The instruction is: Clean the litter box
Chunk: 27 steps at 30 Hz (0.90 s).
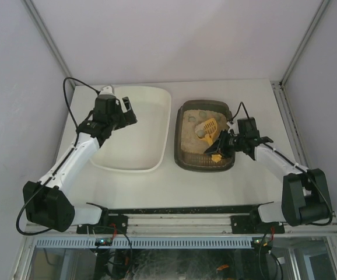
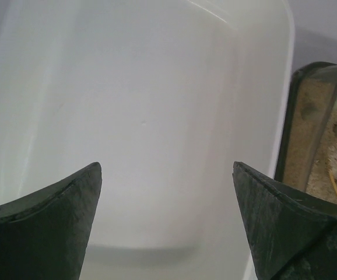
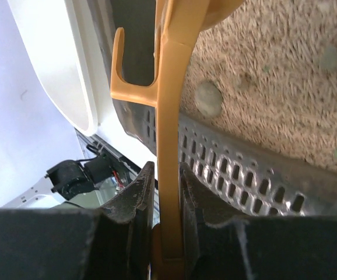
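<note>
The dark brown-grey litter box [image 1: 180, 153] holds pale sandy litter and sits right of centre; its corner shows in the left wrist view [image 2: 308, 76]. My right gripper [image 1: 222, 146] is shut on the handle of a yellow litter scoop [image 1: 208, 128], whose head rests in the litter. In the right wrist view the yellow handle [image 3: 169, 140] runs up between my fingers [image 3: 138, 198], above the box's perforated wall [image 3: 244, 172]. Small grey-green clumps [image 3: 208, 98] lie in the litter. My left gripper [image 1: 125, 111] is open and empty over the white tub [image 1: 151, 105].
The larger white tub [image 2: 145, 116] stands left of the litter box, almost touching it. The table ends at a metal rail in front of the arm bases. Grey walls enclose the back and sides.
</note>
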{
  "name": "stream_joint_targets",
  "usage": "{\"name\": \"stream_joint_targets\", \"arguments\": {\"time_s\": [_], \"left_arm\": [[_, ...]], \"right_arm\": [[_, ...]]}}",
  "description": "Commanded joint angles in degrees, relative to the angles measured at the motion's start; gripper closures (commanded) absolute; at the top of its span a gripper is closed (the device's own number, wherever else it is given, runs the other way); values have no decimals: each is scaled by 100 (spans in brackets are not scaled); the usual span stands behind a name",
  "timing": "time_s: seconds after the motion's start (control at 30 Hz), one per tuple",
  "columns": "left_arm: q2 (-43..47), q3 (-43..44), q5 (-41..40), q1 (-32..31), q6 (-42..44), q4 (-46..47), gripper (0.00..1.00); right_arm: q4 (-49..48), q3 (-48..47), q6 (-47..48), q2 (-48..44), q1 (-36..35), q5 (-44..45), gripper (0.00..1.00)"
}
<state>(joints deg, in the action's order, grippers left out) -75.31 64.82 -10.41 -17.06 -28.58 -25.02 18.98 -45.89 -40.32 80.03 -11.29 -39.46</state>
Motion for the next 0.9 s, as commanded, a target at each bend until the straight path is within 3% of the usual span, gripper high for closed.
{"name": "stream_joint_targets", "arguments": {"time_s": [0.0,0.13,0.3,0.37,0.5,0.63,0.73,0.87], "left_arm": [[237,536,-325,423,936,-296,4],[582,511,-782,615,1948,-612,5],[1197,-442,-1738,705,2742,-674,7],[1388,-713,-1396,712,3127,-940,6],[1573,-1068,-628,720,3782,-1615,16],[2102,-1666,-286,728,3848,-1472,14],[2162,-1805,-218,723,3738,-1471,14],[2198,-1920,-420,734,3740,-1301,14]], "right_arm": [[-611,585,-156,-809,17,60,100],[-1549,1421,-400,-1753,111,-72,100],[-2785,2464,-991,-2840,442,-106,100],[-2887,2629,-1048,-3076,413,71,100],[-3513,3017,-1373,-3254,612,-84,100],[-4048,3198,-1638,-3046,537,-276,100],[-5164,3664,-2369,-2947,853,-518,100],[-4640,3254,-1869,-2749,232,-408,100]]}}
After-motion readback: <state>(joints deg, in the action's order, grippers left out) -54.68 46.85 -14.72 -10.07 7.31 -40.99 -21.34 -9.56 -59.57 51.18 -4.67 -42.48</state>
